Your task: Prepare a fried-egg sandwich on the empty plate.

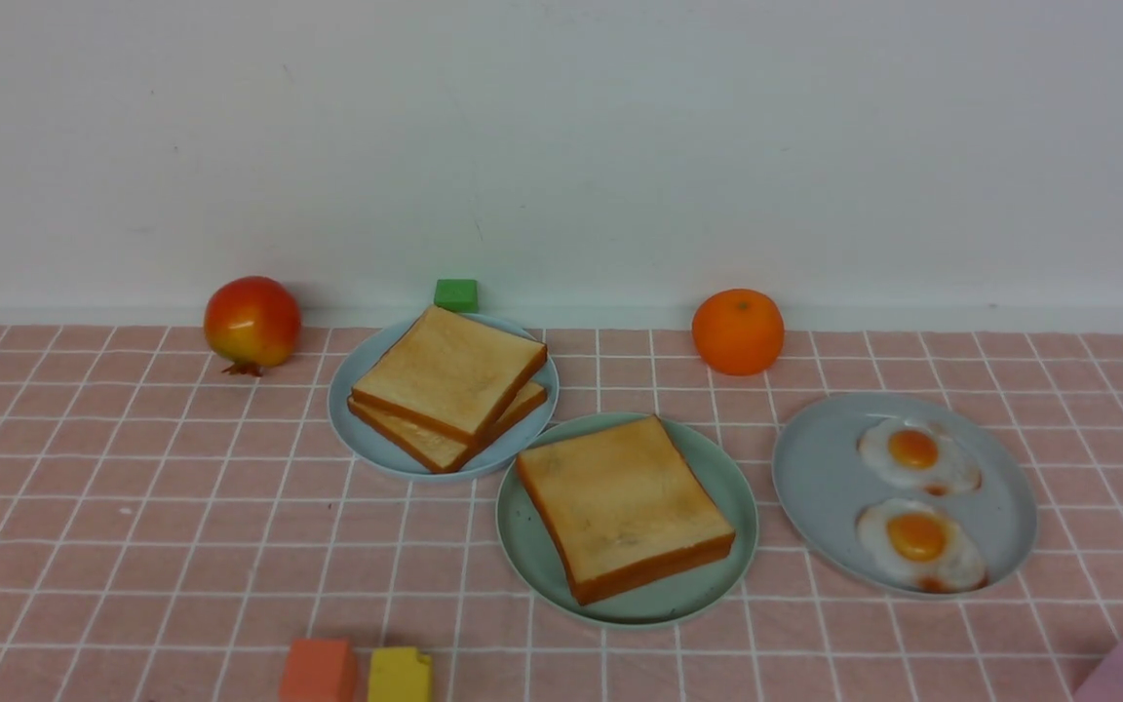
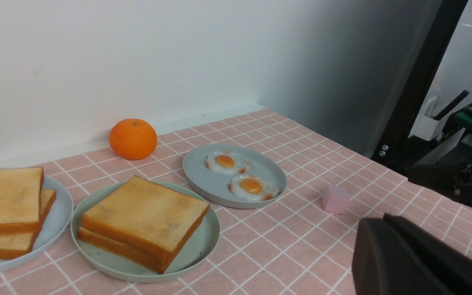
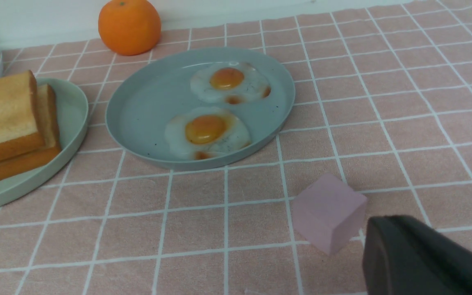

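I see the sandwich (image 1: pixel 625 507) on the green plate (image 1: pixel 717 585) | both grippers (image 2: pixel 420 262) (image 3: pixel 424 258) closed, empty, clear of food

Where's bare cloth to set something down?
Free: left of the toast plate, below the pomegranate; far right, beyond the egg plate. Crowded: the three plates mid-table, the green plate nearly touching its neighbours; blocks at the near edge.
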Robot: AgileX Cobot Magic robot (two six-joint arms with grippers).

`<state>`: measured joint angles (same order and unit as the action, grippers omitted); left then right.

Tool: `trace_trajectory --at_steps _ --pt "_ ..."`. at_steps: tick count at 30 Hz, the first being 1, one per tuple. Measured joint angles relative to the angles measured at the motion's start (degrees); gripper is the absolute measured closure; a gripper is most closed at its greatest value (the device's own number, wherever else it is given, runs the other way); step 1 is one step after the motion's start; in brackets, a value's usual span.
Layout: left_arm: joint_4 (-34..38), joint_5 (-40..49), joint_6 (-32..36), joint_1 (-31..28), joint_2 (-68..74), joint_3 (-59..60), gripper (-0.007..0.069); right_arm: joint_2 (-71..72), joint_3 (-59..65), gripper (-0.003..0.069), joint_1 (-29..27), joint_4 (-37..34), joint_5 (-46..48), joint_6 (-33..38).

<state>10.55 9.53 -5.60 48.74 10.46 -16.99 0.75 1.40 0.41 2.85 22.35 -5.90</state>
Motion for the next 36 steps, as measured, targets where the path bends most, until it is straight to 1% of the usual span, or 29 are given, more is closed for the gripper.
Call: trace_trajectory --at_steps 4,7,9,10,11,12,14,15,16,17,18,20,22,24,36 --pt "-0.83 -0.05 0.00 -0.17 0.00 0.10 0.0613 0.00 0.00 0.0655 0.00 -0.06 0.00 0.00" --pt "-2.80 -2.57 0.00 -4.53 -1.12 1.72 0.0613 0.00 0.00 0.0652 0.00 -0.11 0.00 0.00" --pt "-3.50 -4.32 0.00 -11.55 -3.14 3.63 0.0613 0.00 0.00 0.0651 0.00 -0.11 -0.06 0.00" --pt "-3.68 -4.43 0.00 -13.27 -3.43 4.07 0.0613 0.00 0.00 0.0650 0.00 -0.11 -0.06 0.00" --pt "-4.08 -4.38 -0.06 -20.65 -6.41 6.01 0.0613 0.00 0.00 0.0649 0.00 -0.11 -0.06 0.00" --pt "-4.20 -3.91 -0.29 -24.47 -7.86 7.07 0.0613 0.00 0.00 0.0648 0.00 -0.11 -0.06 0.00" --pt "-4.32 -1.15 -1.54 -34.23 -10.51 10.32 0.0613 0.00 0.00 0.0649 0.00 -0.11 -0.06 0.00" --pt "-4.32 -1.15 -1.54 -34.23 -10.63 10.32 0.0613 0.00 0.00 0.0649 0.00 -0.11 -0.06 0.00" --pt "-4.34 1.81 -2.91 -39.74 -11.04 13.29 0.0613 0.00 0.00 0.0649 0.00 -0.11 -0.06 0.00" --pt "-4.34 2.12 -3.08 -40.33 -11.03 13.69 0.0613 0.00 0.00 0.0649 0.00 -0.11 -0.06 0.00" --pt "-4.39 5.98 -5.57 -44.70 -11.03 17.28 0.0613 0.00 0.00 0.0648 0.00 -0.11 -0.05 0.00" --pt "-4.44 10.23 -8.57 -46.26 -11.03 18.23 0.0613 0.00 0.00 0.0645 0.00 -0.11 -0.05 0.00" --pt "-4.68 10.47 -10.61 -46.72 -11.03 18.23 0.0613 0.00 0.00 0.0644 0.00 -0.11 -0.04 0.00" --pt "-4.60 10.47 -11.29 -46.72 -11.03 18.23 0.0613 0.00 0.00 0.0643 0.00 -0.11 -0.04 0.00" --pt "-4.54 10.70 -11.57 -46.72 -11.03 18.18 0.0613 0.00 0.00 0.0630 0.00 -0.11 -0.04 0.00"
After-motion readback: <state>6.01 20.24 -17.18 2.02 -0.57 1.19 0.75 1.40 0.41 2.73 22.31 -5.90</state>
